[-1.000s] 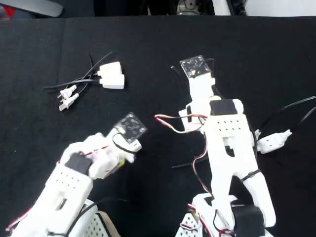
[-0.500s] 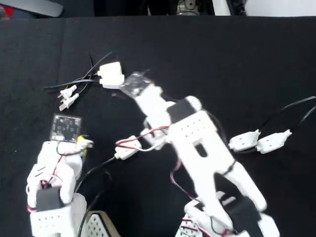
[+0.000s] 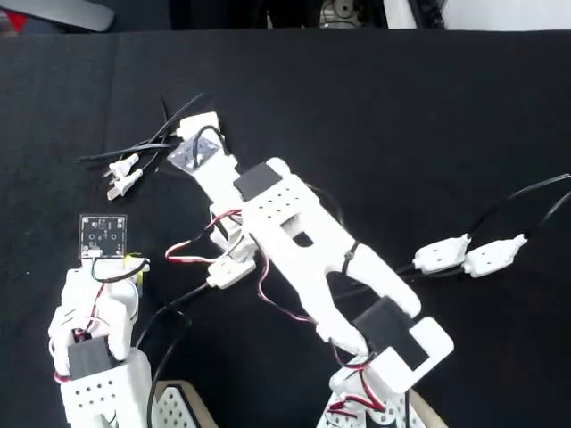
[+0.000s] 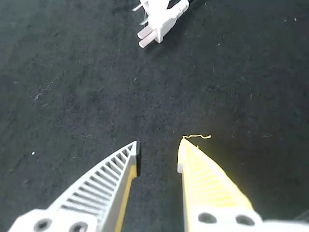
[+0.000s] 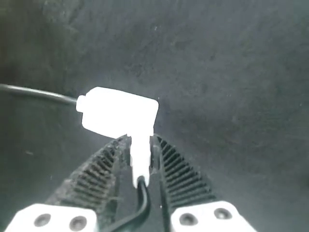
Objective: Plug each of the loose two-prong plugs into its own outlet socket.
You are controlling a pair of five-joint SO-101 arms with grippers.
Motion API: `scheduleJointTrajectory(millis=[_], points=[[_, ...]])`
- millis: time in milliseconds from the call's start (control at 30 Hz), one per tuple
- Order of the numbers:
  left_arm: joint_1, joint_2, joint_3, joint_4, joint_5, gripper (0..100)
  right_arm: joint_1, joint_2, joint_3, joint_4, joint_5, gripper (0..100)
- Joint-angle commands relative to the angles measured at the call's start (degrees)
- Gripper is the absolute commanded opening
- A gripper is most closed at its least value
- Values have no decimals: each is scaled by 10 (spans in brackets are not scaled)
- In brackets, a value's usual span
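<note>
Two loose white two-prong plugs (image 3: 123,175) lie at the back left on the black table, and one plug (image 4: 157,26) lies ahead of my left gripper. The left gripper (image 3: 105,230) (image 4: 158,147) hangs open and empty just short of them. A pair of white outlet sockets (image 3: 203,123) lies to the right of the plugs. My right gripper (image 3: 193,143) (image 5: 140,140) has come across from the right and is shut on a white plug with a black cord. Another socket (image 5: 118,115) lies crosswise just past its fingertips.
Two more white sockets (image 3: 442,254) (image 3: 495,254) on black cords lie at the right side. Thin black cords (image 3: 125,152) trail left from the back-left sockets. The right arm (image 3: 294,241) stretches diagonally over the table's middle, with red-and-white wires (image 3: 201,250) hanging beside it.
The right arm swung from the table's centre to a socket short of the back-left pair, its gripper already shut on a plug. The left arm turned left and now faces the plugs.
</note>
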Motion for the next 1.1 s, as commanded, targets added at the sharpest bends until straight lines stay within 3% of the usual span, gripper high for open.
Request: scheduleJointTrajectory(millis=[0,833,1067], points=[[-6,-4,2,4,2,144,-4,-22,23,-38,-10,11],[-5,-4,12,0,2,145,-5,-41,160,-106,-30,11],[-5,-4,12,0,1,145,-61,-44,213,-143,-12,11]])
